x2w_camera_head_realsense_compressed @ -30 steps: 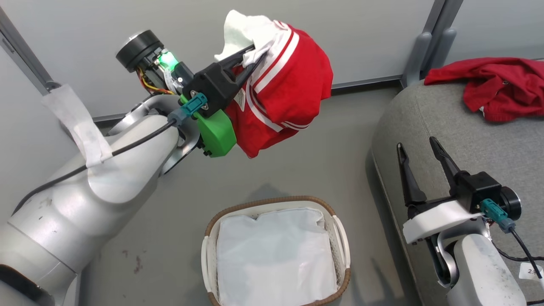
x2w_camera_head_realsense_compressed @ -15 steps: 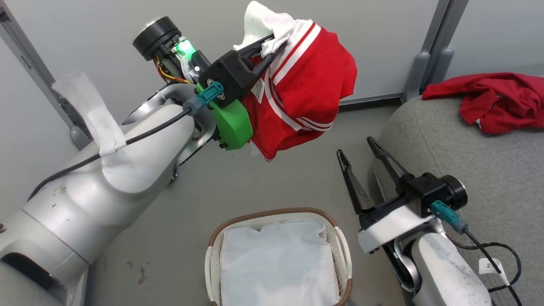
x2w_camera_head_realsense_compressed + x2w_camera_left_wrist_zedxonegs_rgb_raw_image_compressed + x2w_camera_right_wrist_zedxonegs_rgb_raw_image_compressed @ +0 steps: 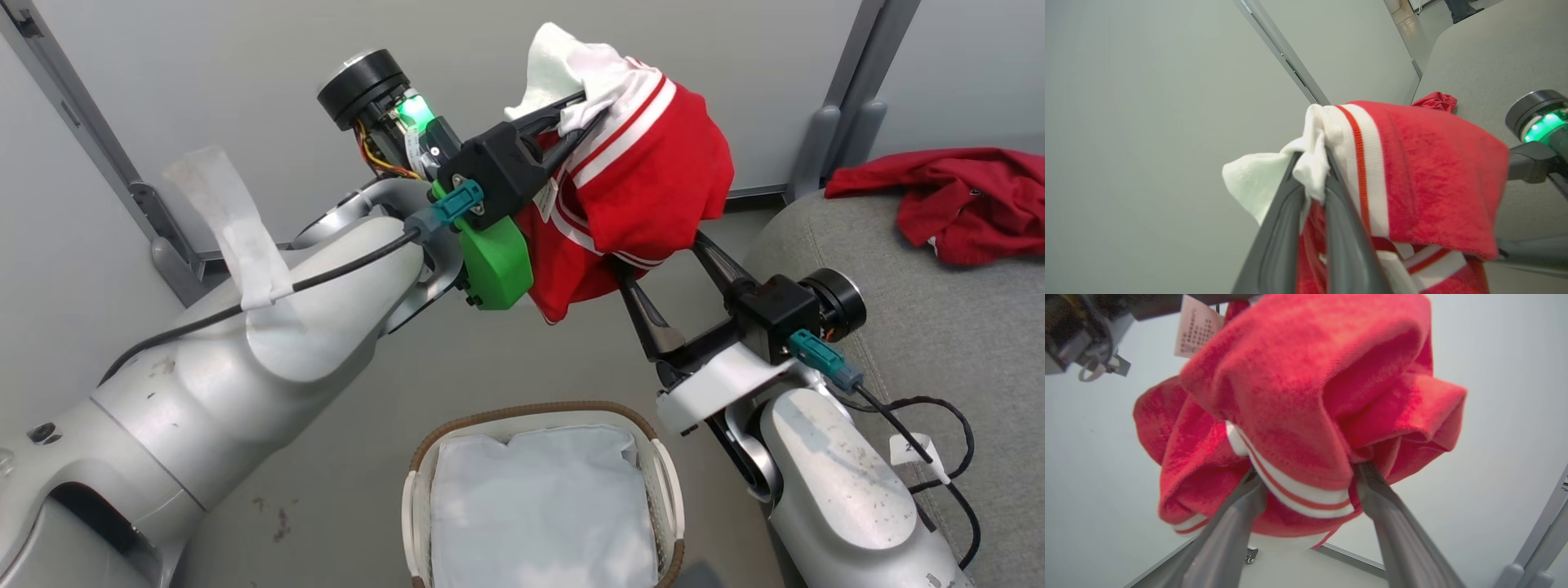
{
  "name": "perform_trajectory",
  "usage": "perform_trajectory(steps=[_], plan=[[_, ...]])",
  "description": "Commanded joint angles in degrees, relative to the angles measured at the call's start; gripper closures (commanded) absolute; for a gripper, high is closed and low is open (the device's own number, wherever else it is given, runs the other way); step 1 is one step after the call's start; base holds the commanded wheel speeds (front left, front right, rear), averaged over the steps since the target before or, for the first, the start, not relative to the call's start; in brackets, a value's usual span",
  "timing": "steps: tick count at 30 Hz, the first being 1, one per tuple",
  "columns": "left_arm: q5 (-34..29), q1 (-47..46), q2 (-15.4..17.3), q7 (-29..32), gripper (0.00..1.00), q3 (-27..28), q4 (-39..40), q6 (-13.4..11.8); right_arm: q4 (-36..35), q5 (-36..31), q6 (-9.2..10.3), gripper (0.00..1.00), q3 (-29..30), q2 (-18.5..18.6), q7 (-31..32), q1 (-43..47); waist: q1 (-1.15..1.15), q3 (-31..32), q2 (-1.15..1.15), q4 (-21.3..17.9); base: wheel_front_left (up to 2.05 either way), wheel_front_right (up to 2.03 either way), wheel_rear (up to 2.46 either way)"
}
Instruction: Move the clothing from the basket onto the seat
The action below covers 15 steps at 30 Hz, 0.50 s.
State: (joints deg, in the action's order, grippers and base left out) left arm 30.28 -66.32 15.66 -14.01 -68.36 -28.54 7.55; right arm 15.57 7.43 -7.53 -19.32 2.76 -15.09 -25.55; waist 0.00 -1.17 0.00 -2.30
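Left gripper [image 3: 581, 114]: clenched, pinching a bunch of white sleeve cloth of the jersey [image 3: 645, 171] between its two dark fingers. The arm is holding it up in the air, in front of the grey wall [image 3: 204, 73] and over the floor [image 3: 490, 359]. It is clear of both basket and seat.

The jersey is hanging off those fingers as a loose red bundle. White bands with red stripes are showing along its edges, and a small white label [image 3: 1197, 328] is dangling near the left wrist.

Right gripper [image 3: 1306, 473]: released, fingers spread wide and pointing up into the underside of the bundle. One finger is sitting on each side of a striped fold, and the tips are going out of sight among the red cloth. The jaws are not closing on anything.

The plain red garment [image 3: 963, 200] is lying crumpled on the far part of the seat [image 3: 939, 327], the big grey cushion on the robot's right. It is well apart from both grippers.

The basket [image 3: 522, 412] is standing on the floor below and between the two arms. Its brown woven rim is showing, and its white liner [image 3: 539, 506] is lying bare inside.
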Motion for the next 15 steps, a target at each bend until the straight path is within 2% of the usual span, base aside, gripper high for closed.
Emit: perform_trajectory(steps=[1, 6, 7, 8, 9, 10, 11, 15], plan=[[0.43, -0.16, -0.21, -0.3, 1.0, -0.2, 0.22, -0.13, 0.5, -0.56, 0.08, 0.0, 0.12, 0.23, -0.12, -1.09, 0.0, 0.06, 0.0, 0.3, 0.0, 0.0, 0.0], [1.6, 1.1, -0.74, -0.49, 1.0, -1.25, 1.3, -0.13, 2.37, -0.9, 0.08, 0.0, 0.52, 0.23, -0.12, -3.38, 0.0, 0.29, 0.0, 0.85, 0.0, 0.0, 0.0], [1.93, 1.29, -0.77, -0.52, 1.0, -1.36, 1.4, -0.12, 2.7, -0.92, 0.08, 0.14, 0.6, 0.23, -0.12, -3.67, 0.0, 0.34, 0.0, 0.94, 0.0, 0.0, 0.0], [2.21, 1.38, -0.77, -0.54, 1.0, -1.46, 1.51, -0.12, 3.1, -0.96, 0.08, 0.6, 0.69, 0.22, -0.12, -4.0, 0.0, 0.39, 0.0, 1.05, 0.0, 0.0, 0.0], [2.48, 1.44, -0.76, -0.58, 1.0, -1.53, 1.59, -0.12, 3.39, -1.0, 0.08, 0.72, 0.8, 0.22, -0.12, -4.26, 0.0, 0.42, 0.0, 1.13, 0.0, 0.0, 0.0], [2.74, 1.61, -0.72, -0.61, 1.0, -1.65, 1.64, -0.12, 3.7, -1.03, 0.08, 0.97, 0.88, 0.22, -0.12, -4.52, 0.0, 0.46, 0.0, 1.23, 0.0, 0.0, 0.0], [2.85, 1.81, -0.64, -0.62, 1.0, -1.76, 1.64, -0.12, 3.91, -1.03, 0.08, 1.0, 0.93, 0.22, -0.12, -4.65, 0.0, 0.51, 0.0, 1.29, 0.0, 0.0, 0.0], [3.77, 2.39, -0.06, -0.69, 1.0, -1.88, 1.3, -0.12, 4.28, -0.84, 0.08, 1.0, 1.26, 0.23, -0.12, -4.67, 0.0, 0.78, 0.0, 1.42, 0.0, 0.0, 0.0]])
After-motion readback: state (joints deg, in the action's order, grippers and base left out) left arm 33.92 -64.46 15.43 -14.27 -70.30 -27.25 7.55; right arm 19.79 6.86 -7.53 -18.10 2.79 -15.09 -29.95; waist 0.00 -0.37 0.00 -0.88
